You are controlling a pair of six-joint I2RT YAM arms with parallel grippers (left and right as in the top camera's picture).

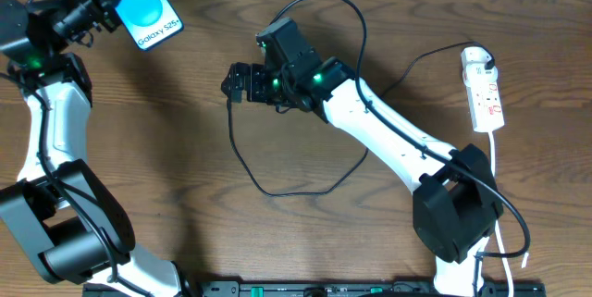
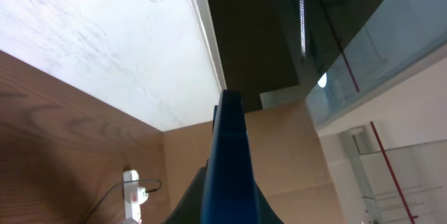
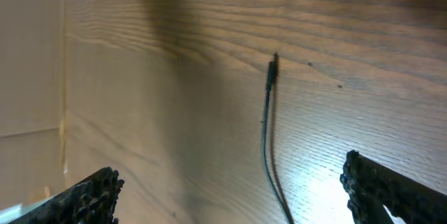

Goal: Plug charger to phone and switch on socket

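Raised phone (image 1: 148, 10) — loose charger (image 3: 265, 123) — socket (image 1: 485, 93) rightward

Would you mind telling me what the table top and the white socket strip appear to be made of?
The table looks like wood or wood-grain laminate, matte: brown grain lines run along it. The socket seems smooth white moulded plastic: even white body, red marks.

light: even, bright | shadows: soft on table (image 1: 176, 84) | glare: white patch, right wrist view | blur: left side, right wrist view
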